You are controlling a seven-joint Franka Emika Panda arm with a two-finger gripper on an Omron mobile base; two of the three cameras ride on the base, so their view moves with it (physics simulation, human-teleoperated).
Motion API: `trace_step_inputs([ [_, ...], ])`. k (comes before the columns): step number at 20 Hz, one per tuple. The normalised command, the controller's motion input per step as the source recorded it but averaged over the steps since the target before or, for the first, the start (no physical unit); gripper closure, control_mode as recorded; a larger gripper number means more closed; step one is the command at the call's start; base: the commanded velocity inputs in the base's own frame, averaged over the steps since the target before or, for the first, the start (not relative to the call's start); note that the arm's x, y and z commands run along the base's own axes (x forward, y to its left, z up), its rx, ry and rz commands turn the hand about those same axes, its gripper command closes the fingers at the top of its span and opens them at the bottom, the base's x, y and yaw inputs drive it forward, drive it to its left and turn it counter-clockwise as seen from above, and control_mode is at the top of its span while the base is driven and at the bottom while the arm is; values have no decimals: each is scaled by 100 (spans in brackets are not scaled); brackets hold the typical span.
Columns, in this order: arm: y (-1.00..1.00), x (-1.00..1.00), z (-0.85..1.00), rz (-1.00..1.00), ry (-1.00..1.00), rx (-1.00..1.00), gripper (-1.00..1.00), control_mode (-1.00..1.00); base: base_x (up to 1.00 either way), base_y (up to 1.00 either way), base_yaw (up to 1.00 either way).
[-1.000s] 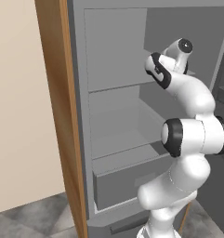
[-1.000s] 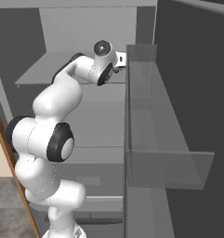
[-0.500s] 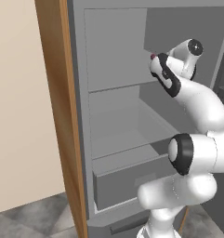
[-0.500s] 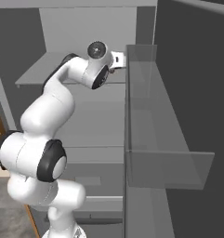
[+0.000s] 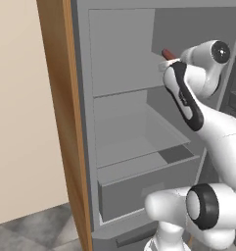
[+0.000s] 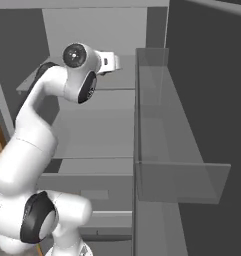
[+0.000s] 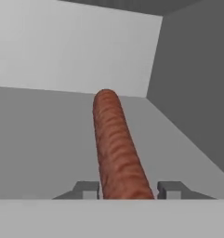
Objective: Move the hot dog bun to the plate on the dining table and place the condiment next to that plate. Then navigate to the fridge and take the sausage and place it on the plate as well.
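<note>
Hand view: the sausage [image 7: 117, 148] runs up the centre of the frame, long axis from the bottom edge toward the fridge [image 7: 85, 56] back wall, tilted slightly left. The gripper [image 7: 127, 189] is closed tight on its near end, one fingertip at each side. Left base view: only a short red end [image 5: 167, 53] shows at upper right, above the upper shelf. Right base view: the arm's wrist sits at upper left, sausage hidden

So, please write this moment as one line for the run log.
phase: pick sausage | end effector: shut on sausage | place: fridge upper shelf | plate: not yet reached
</note>
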Motion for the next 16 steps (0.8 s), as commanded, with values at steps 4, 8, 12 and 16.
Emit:
trace_step_inputs([
  [4,46,-100,13,0,4,0,100,-100,0,0,0],
  [8,53,-100,-11,0,10,0,100,-100,0,0,0],
  [12,34,-100,-12,-1,22,0,100,-100,0,0,0],
  [16,3,-100,-38,-3,34,2,100,-100,0,0,0],
])
